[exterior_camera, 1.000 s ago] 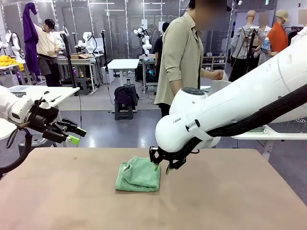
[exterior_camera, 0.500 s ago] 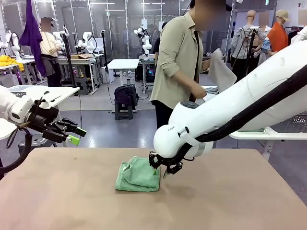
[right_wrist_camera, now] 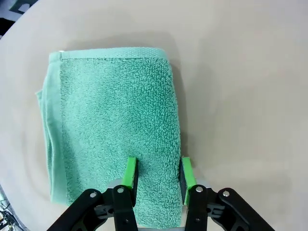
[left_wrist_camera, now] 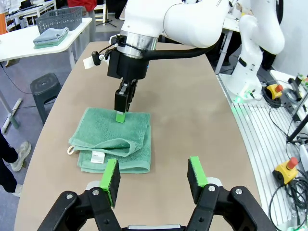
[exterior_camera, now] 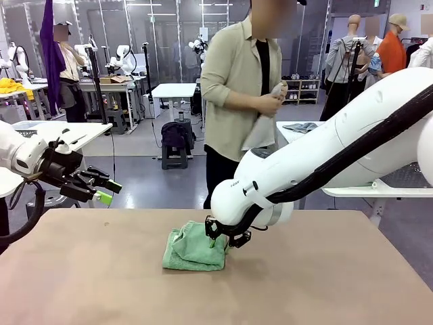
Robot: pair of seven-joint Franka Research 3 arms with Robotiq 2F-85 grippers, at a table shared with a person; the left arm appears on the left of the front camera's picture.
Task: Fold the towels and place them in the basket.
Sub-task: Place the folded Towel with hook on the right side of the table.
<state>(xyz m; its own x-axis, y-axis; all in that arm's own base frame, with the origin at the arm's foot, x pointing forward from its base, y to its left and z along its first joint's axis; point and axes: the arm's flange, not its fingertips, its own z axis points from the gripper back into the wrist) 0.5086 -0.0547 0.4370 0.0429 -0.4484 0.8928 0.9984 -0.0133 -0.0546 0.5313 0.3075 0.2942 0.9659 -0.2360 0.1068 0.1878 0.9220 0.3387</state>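
A mint green towel point(exterior_camera: 193, 249), folded into a thick rectangle, lies in the middle of the tan table point(exterior_camera: 325, 284). My right gripper point(exterior_camera: 218, 242) points down at the towel's right edge. Its green pads point(right_wrist_camera: 131, 172) are closing on the folded edge of the towel point(right_wrist_camera: 110, 110) between them. From the left wrist view the right gripper point(left_wrist_camera: 120, 115) presses into the towel point(left_wrist_camera: 108, 139). My left gripper point(exterior_camera: 108, 191) hangs open over the table's left rim, its own fingers point(left_wrist_camera: 110, 175) spread wide. A person across the table holds a cream white towel point(exterior_camera: 260, 134) in both hands. A dark grey mesh basket point(left_wrist_camera: 60, 18) stands on a white side table.
Folded cloths point(left_wrist_camera: 50, 36) lie beside the basket on the side table point(left_wrist_camera: 29, 48). A dark stool point(left_wrist_camera: 45, 89) stands beside the table's edge. Bare tabletop point(exterior_camera: 101, 284) surrounds the towel.
My right gripper came down and left onto the towel's edge and its fingers narrowed. The person turned to face the table, holding the white cloth. The left arm stayed still.
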